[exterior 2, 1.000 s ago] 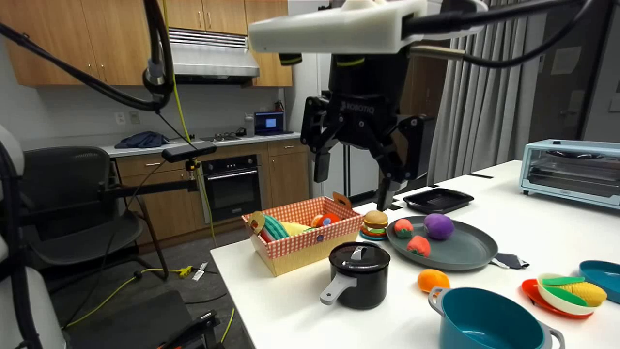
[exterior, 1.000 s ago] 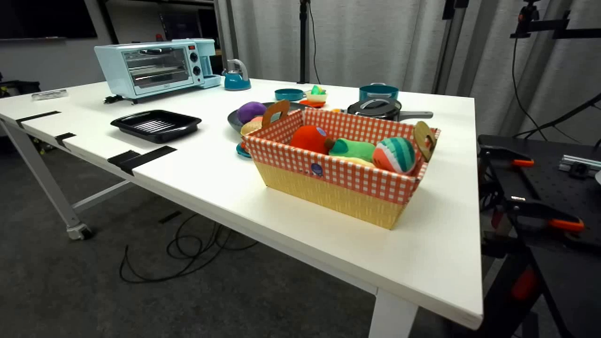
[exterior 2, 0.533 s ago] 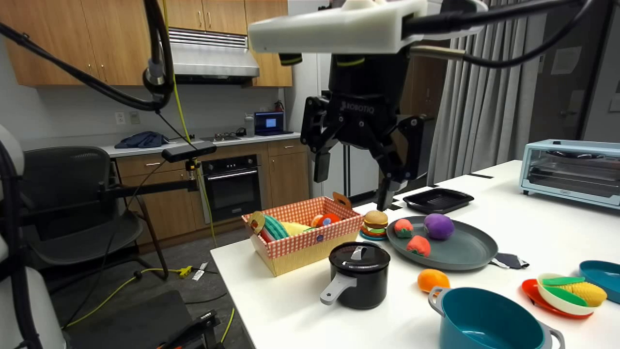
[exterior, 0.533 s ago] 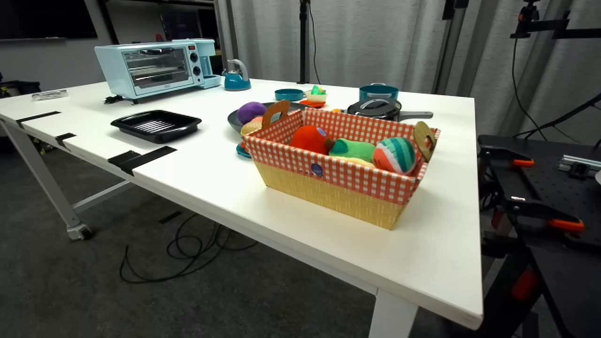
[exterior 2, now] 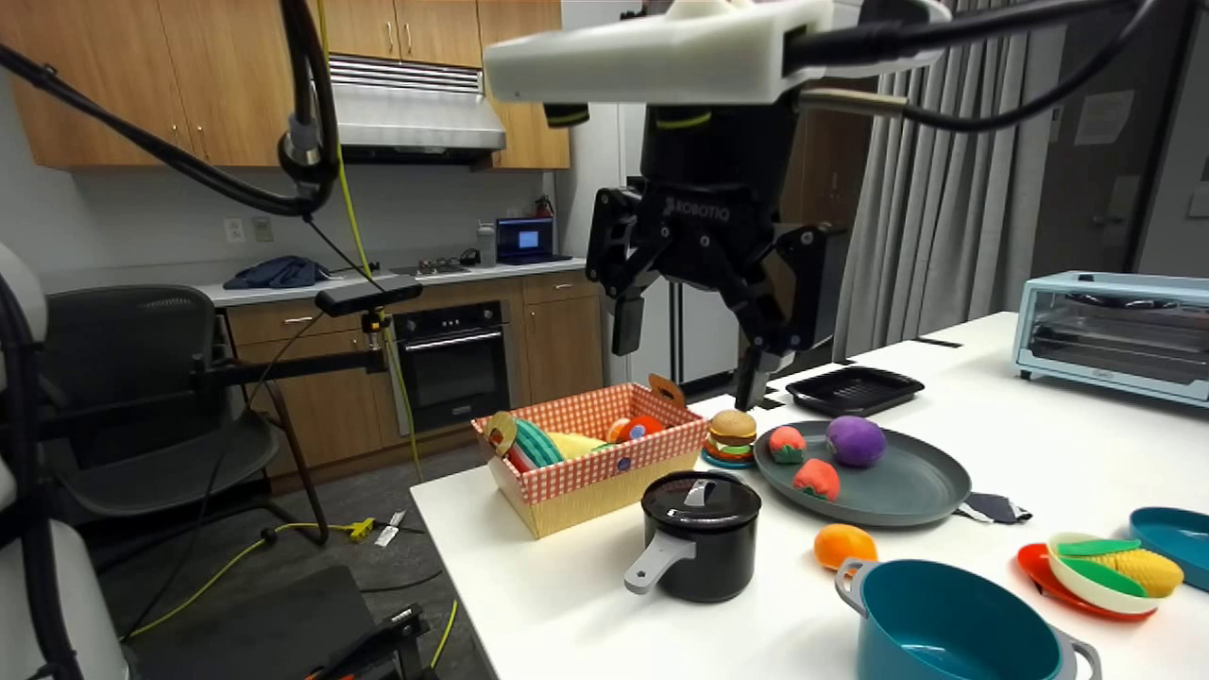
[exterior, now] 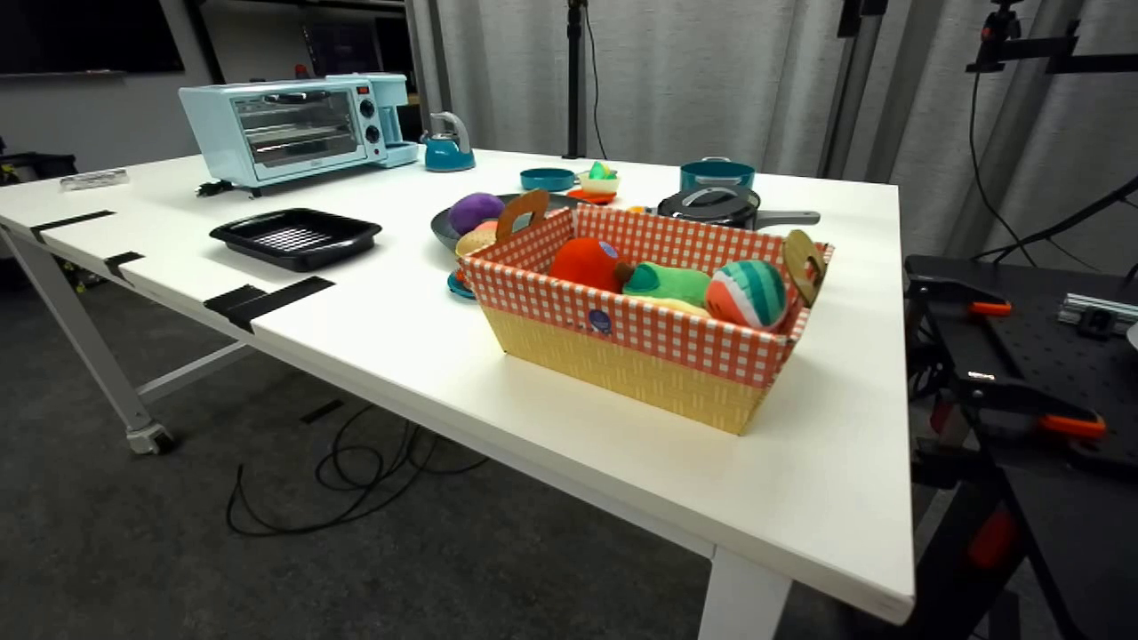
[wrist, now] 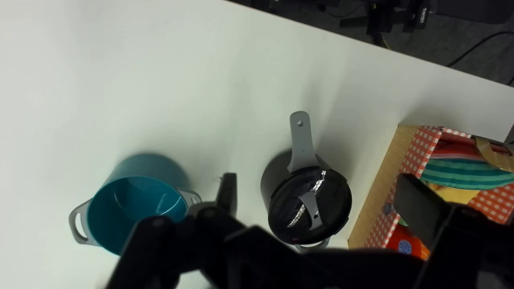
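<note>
With my jaws spread above the round, glossy black saucepan (wrist: 307, 190), any descent must clear the rectangular, red-checked basket (wrist: 386, 176).

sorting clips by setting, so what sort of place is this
Probably a lab or test room with a kitchen in it: in an exterior view, a range hood and a built-in oven show the kitchen, while the robot gripper nearer the camera suggests a lab.
</note>
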`<state>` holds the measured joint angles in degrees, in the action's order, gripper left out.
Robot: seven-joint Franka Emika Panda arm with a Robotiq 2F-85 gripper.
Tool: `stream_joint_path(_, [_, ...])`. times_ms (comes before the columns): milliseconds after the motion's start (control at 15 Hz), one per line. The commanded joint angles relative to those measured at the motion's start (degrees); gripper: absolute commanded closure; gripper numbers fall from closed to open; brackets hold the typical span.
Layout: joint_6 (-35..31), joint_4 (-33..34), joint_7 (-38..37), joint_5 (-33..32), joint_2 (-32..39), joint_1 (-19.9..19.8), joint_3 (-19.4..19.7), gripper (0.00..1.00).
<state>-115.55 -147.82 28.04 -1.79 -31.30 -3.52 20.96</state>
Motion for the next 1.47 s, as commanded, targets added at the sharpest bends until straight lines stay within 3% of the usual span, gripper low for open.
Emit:
stream_joint_path(0, [0.08,0.06,0.62,0.76,0.26,-1.32,-1.24,0.00])
stream_joint_path(733, [-0.08,0.82,-0.23,-0.35,2.97,-1.54,-2.40,0.00])
stream_joint_path(1400, [0.00,5.06,-2.05,-2.33,15.43,1.89,-12.12,0.00])
